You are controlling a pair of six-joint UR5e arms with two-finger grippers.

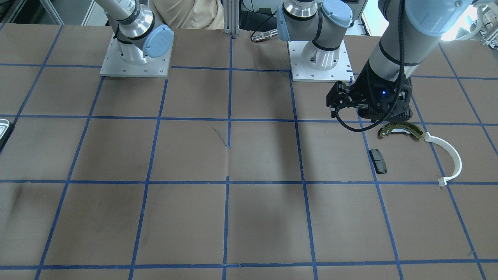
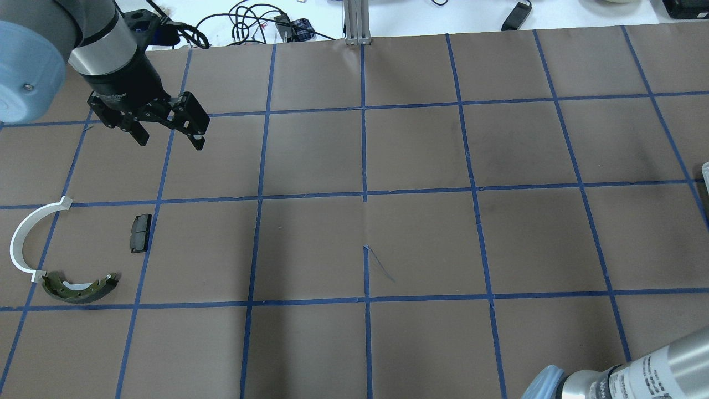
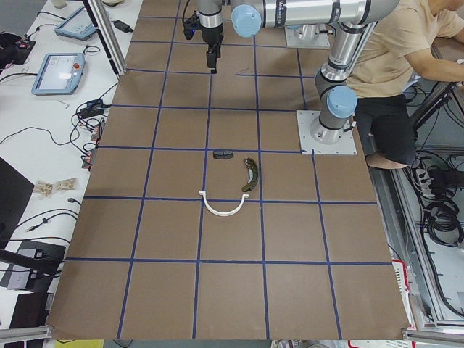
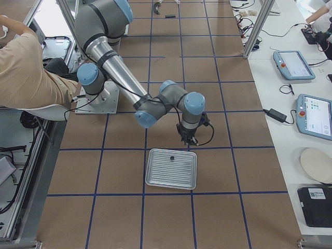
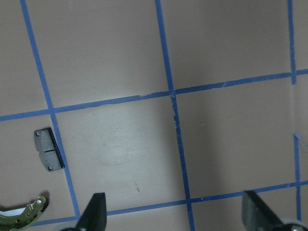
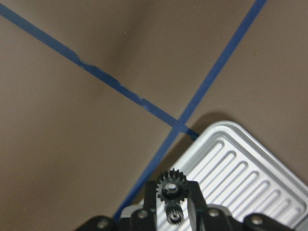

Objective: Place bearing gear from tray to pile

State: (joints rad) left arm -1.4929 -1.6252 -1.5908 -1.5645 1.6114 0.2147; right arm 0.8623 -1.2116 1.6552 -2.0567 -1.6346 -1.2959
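The right end effector [image 6: 172, 195] is clamped on a small black toothed gear [image 6: 171, 184] above a corner of the ribbed silver tray [image 6: 240, 163]; the left end effector [image 2: 170, 143], fingers apart, hovers over the brown gridded tabletop [image 2: 421, 244] near a black rectangular pad [image 2: 140, 233], olive-brass curved shoe [image 2: 80, 288] and white half-ring [image 2: 25, 238]

Robotics lab. Brown worktop [image 2: 421, 155] gridded in blue tape [image 2: 364, 149], with two robot arms [image 4: 116, 67] bolted to metal plates [image 1: 135, 64] at its rear edge. White benches [image 4: 282, 161] beside the worktop carry teach pendants [image 4: 314, 115] and cables [image 3: 36, 134]. A seated operator [image 3: 406, 51] is behind it.
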